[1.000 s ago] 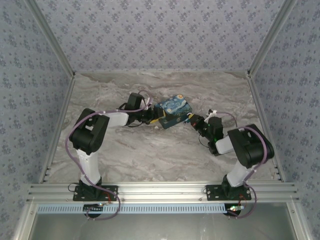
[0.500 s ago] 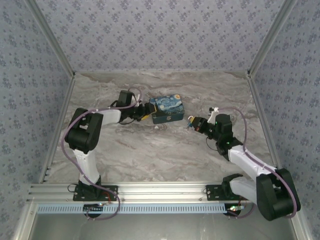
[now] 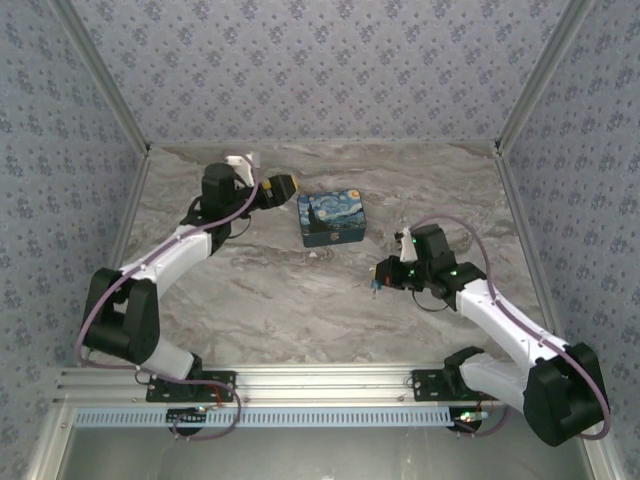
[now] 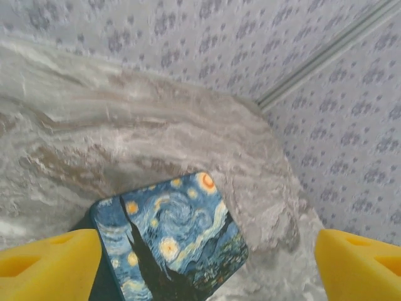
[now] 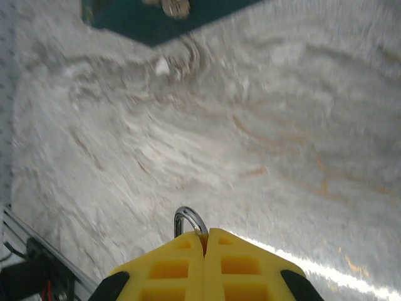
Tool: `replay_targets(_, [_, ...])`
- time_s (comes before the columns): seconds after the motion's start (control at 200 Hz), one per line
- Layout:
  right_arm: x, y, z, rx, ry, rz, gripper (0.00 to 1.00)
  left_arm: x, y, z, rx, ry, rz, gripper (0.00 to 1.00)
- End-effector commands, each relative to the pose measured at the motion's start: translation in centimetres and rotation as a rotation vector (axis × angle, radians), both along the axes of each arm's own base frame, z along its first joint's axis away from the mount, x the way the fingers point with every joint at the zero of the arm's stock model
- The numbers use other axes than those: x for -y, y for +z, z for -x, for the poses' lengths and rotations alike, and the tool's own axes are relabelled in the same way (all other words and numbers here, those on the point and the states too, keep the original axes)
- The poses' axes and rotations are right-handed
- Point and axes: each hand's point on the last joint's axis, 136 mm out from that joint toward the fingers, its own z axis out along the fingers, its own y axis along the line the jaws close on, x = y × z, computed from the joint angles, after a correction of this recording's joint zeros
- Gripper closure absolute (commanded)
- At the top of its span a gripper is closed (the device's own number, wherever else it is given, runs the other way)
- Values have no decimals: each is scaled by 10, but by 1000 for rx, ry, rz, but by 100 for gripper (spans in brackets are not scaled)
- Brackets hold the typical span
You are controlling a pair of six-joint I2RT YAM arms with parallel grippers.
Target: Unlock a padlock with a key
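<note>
Silvery loop, probably the padlock (image 5: pixel 190 209), pinched in right gripper (image 5: pixel 205 236) | left gripper (image 3: pixel 281 186) wide near starry box (image 3: pixel 333 218)

the top camera looks down from high behind the near edge over the whole table (image 3: pixel 300 310). both wrist cameras angle down close to it; left wrist and top share the starry box (image 4: pixel 169 241).

One box (image 3: pixel 333 218); two claws (image 3: pixel 283 186) (image 3: pixel 378 280); probably one padlock (image 5: pixel 190 211).

A lab robot cell: patterned walls (image 3: pixel 320 70), aluminium frame (image 3: pixel 330 381), marble-look tabletop (image 3: pixel 290 300).
</note>
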Motion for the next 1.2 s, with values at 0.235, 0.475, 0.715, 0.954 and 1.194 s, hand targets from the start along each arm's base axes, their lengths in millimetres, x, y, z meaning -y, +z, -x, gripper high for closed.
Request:
replay_targets(0.235, [4,-54,22,-181,17,137,100,-39,37,4,100,113,97,1])
replay_targets(0.475, [4,-78,23,-230,16,175,100,-42,39,11,105,118,85,1])
replay_targets(0.715, [7,-91,20,-239,8,216,97,-44,38,13,101,122,82,1])
replay_targets(0.954, [8,-86,15,-203,-9,218,80,-47,43,15,114,130,64,1])
replay_targets(1.194, [19,-53,0,-93,-42,243,70,-58,61,24,170,160,10,1])
